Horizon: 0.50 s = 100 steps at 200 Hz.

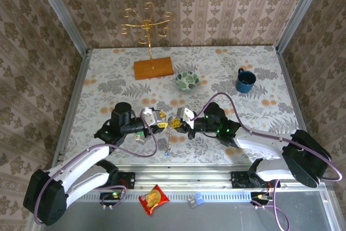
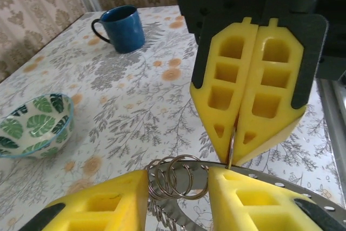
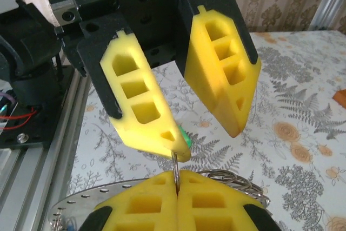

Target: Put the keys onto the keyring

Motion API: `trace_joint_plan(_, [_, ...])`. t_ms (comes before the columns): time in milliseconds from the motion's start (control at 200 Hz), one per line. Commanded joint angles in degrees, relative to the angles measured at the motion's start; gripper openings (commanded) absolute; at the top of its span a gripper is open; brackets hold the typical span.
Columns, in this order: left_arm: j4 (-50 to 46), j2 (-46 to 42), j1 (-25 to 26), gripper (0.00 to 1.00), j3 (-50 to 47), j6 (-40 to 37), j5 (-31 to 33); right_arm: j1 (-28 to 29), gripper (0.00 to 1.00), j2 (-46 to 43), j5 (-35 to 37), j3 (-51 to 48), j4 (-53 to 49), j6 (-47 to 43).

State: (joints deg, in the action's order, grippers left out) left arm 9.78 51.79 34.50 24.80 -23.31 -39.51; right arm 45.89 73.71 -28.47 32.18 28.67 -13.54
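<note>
Both grippers meet above the table's middle. My right gripper [image 3: 177,179] [image 1: 180,122] is shut on a small split ring [image 3: 176,162] [image 2: 231,147] that hangs on the wide flat grey keyring [image 2: 308,190] [image 3: 75,201]. My left gripper [image 2: 178,198] [image 1: 162,125] stands open, with a cluster of small split rings [image 2: 175,179] [image 3: 238,179] between its fingers [image 2: 102,206]. The green key's head [image 3: 186,138] peeks out behind one left fingertip. A thin strand runs down from the grippers to the blue key [image 1: 166,153] near the table's front.
A blue mug [image 1: 245,81] [image 2: 121,28] stands at the back right and a green-and-white patterned bowl [image 1: 187,81] [image 2: 35,123] at the back centre. A gold stand on a wooden base [image 1: 153,67] is to the left of the bowl. A red packet [image 1: 154,198] lies on the front rail.
</note>
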Motion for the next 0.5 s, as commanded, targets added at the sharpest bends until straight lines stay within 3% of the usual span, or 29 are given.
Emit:
trace_joint_plan(0, [-1.02,0.95,0.92,0.36,1.68,-3.86,-7.31,-0.35,0.0,-1.6,-1.16,2.53,-0.95,-1.56])
trace_joint_plan(275, [-2.28,0.71,1.01,0.37,0.59,-5.32,-6.86,-0.35,0.0,-2.35,-0.63,2.86,-2.58,-2.01])
trace_joint_plan(495, [-6.9,-1.38,1.01,0.31,0.55,-9.4,-0.67,-0.32,0.0,-3.22,-0.24,3.4,-6.37,-4.5])
